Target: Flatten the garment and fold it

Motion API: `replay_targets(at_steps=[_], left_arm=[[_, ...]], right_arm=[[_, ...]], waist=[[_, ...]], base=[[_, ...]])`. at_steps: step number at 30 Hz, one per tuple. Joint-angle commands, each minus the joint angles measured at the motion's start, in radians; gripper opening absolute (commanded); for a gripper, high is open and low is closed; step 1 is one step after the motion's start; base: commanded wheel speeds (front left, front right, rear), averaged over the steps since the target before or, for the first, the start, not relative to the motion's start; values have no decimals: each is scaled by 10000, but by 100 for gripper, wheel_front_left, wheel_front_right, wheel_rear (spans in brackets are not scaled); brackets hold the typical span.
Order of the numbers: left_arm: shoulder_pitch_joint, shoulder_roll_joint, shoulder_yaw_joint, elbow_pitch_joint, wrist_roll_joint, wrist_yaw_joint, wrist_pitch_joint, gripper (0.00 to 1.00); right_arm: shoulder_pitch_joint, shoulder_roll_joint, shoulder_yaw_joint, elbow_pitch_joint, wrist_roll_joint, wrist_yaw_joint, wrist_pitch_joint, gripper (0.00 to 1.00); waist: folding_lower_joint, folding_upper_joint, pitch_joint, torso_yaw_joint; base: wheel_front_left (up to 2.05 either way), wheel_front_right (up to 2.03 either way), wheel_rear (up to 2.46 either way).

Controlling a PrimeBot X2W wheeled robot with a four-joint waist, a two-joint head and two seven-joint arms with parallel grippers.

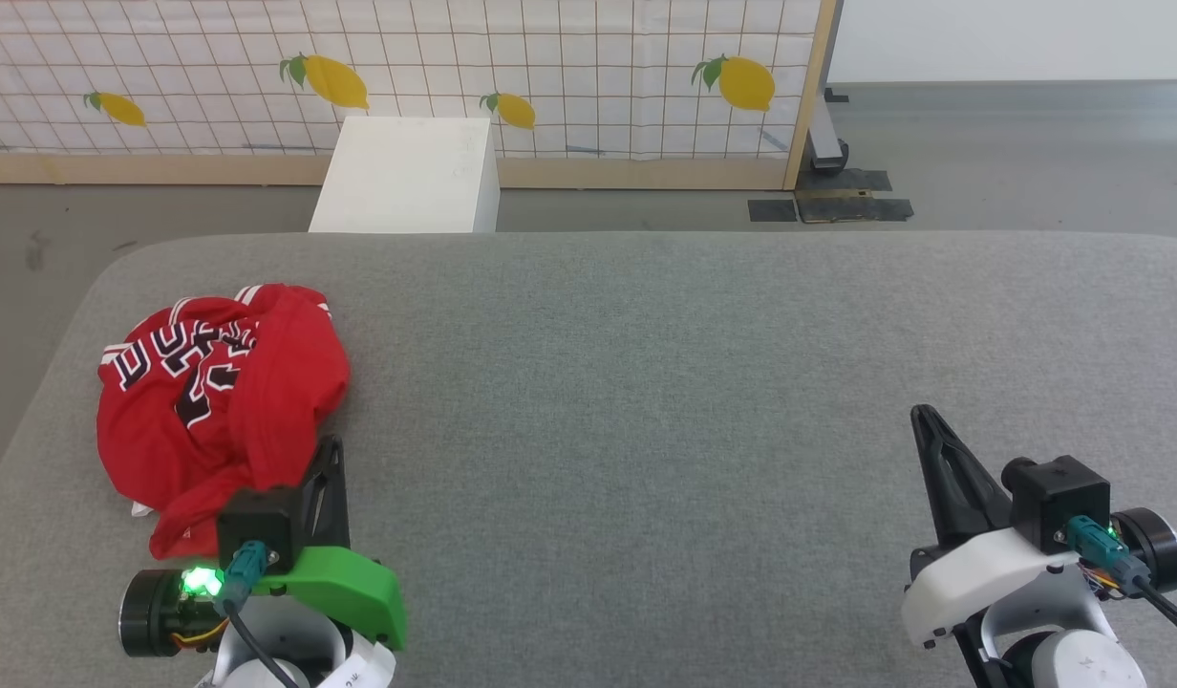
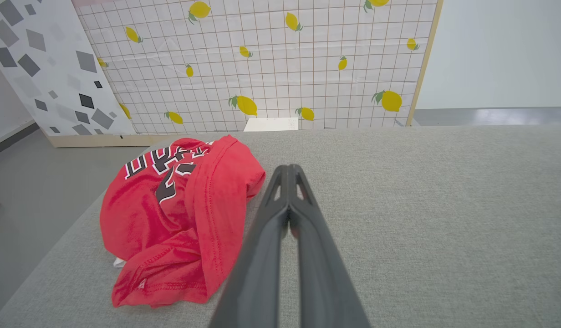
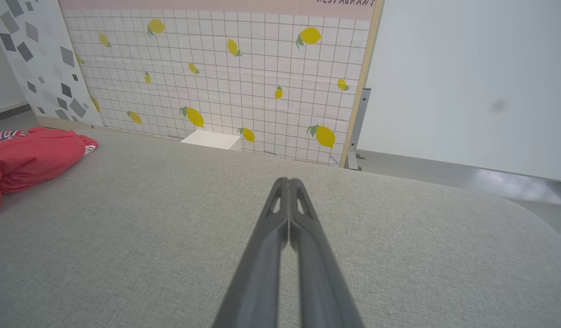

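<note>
Red garment [image 1: 221, 401] is noted crumpled just left of the clenched, empty left fingers [image 2: 271, 218]; right fingers [image 1: 947, 473], likewise clenched, lie well apart

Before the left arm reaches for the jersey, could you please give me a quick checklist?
1. Garment flattened: not ok, crumpled heap at the left.
2. Left gripper open: not ok, shut, empty, beside the heap.
3. Right gripper open: not ok, shut, empty, far off.
4. Spreading room on the table: ok, wide grey surface to the right.
5. Sleeves located: cannot tell, buried in folds.
</note>
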Motion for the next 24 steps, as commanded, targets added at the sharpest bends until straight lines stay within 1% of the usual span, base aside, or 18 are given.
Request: replay_targets(at_steps=[1,20,21,24], left_arm=[[65,-42,37,-26,129,-11,12,0],[65,-42,37,-26,129,-11,12,0],[1,0,-4,2,-7,0,-3,100],[1,0,-30,5,-53,3,-9,100]], right_arm=[[147,9,14,-58,-64,-15,1,0],[147,9,14,-58,-64,-15,1,0],[0,0,-1,3,6,2,-1,100],[3,0,-8,10,14,2,-7,100]], waist=[[0,0,0,0],[0,0,0,0],[0,0,0,0],[0,0,1,0]], base=[[0,0,0],[0,0,0],[0,0,0],[0,0,0]])
